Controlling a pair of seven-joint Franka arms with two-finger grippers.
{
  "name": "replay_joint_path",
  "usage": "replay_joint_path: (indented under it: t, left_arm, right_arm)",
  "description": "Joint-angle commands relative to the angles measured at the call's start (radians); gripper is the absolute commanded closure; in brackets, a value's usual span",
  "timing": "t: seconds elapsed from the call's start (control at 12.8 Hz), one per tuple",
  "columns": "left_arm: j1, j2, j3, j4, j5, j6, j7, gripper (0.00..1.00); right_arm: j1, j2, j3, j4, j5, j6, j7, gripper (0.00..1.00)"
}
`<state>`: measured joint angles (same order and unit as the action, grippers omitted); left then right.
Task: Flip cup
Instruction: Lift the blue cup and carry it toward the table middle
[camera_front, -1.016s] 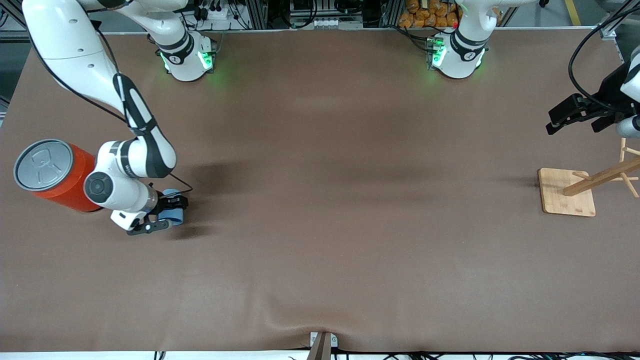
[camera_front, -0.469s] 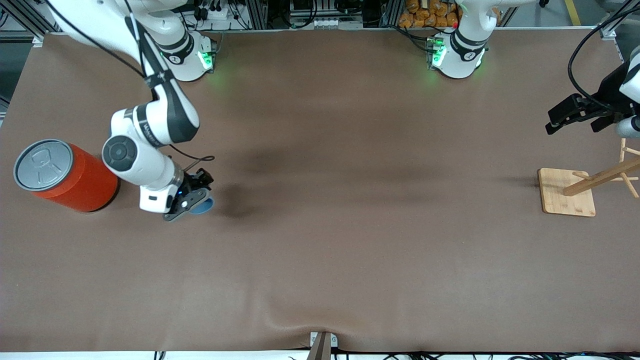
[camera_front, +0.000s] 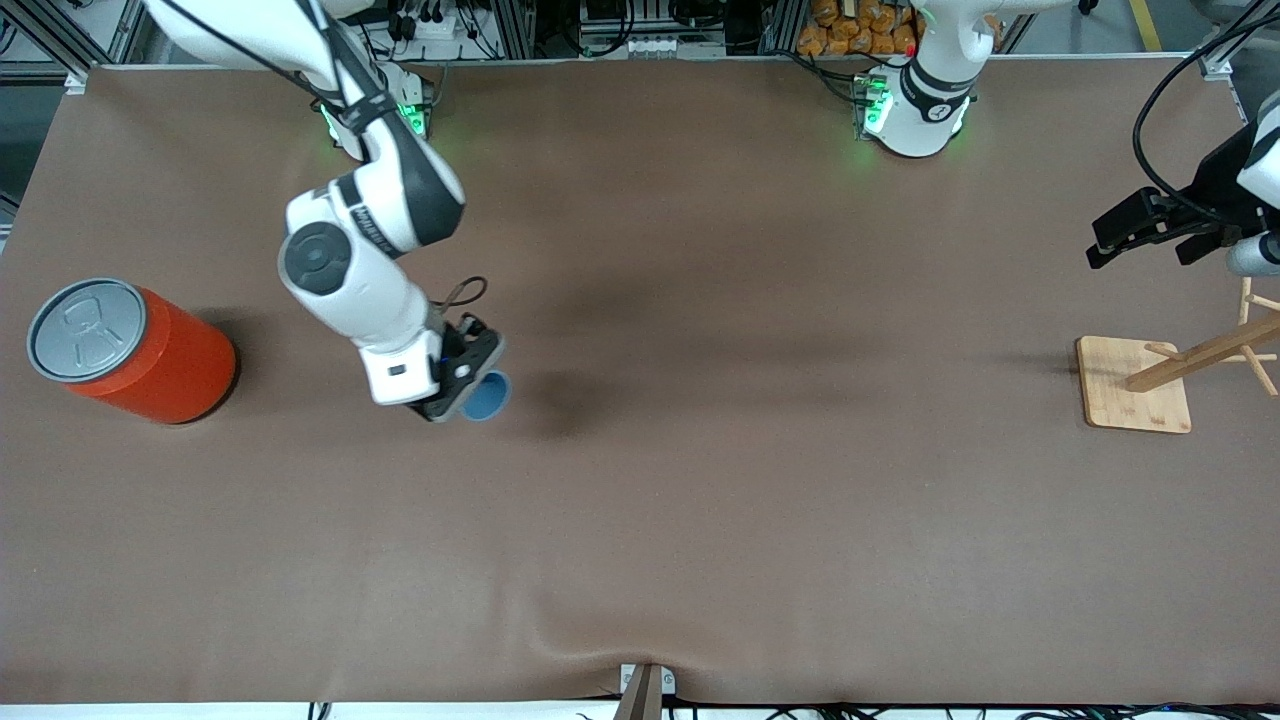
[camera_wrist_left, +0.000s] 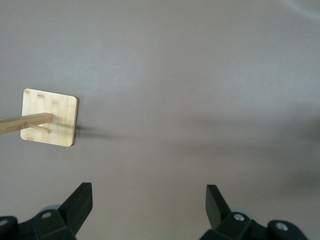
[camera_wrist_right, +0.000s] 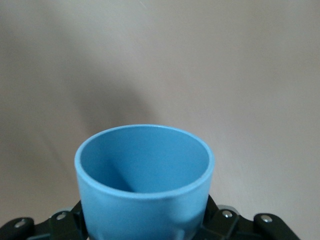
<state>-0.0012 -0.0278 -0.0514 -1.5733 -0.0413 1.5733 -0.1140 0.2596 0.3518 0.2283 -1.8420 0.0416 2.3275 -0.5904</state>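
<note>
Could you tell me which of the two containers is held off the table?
The small blue cup, gripped by the right gripper; the big orange can stands on the table.

One small light-blue plastic cup (camera_front: 489, 397), one large orange can with grey pull-tab lid (camera_front: 130, 350), one bamboo peg stand (camera_front: 1135, 385), several white robot arms.

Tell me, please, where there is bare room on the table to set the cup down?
The wide brown stretch between the orange can and the wooden stand is bare. The right claw holds the cup over it. The table ends are more crowded.
</note>
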Motion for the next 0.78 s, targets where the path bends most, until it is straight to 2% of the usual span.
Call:
replay_joint_path:
  t: [0.0,0.16,0.31,0.39,0.7]
  left_arm:
    - [0.0,0.008,0.002,0.01,-0.017,-0.013,0.02,0.0]
    - [0.001,0.008,0.002,0.013,-0.015,-0.013,0.02,0.0]
    - [-0.002,0.008,0.002,0.013,-0.015,-0.013,0.02,0.0]
    - [-0.002,0.008,0.001,0.012,-0.015,-0.013,0.02,0.0]
    - [0.0,0.019,0.001,0.01,-0.017,-0.015,0.02,0.0]
  right_arm:
    - [0.102,0.111,-0.004,0.075,-0.006,0.102,-0.055,0.46]
    - [0.156,0.188,-0.006,0.111,-0.043,0.159,-0.058,0.4]
    - [0.219,0.263,-0.006,0.144,-0.118,0.237,-0.048,0.4]
    - [0.275,0.291,-0.013,0.161,-0.129,0.254,-0.04,0.4]
    - [0.423,0.363,-0.117,0.222,-0.161,0.263,-0.032,0.42]
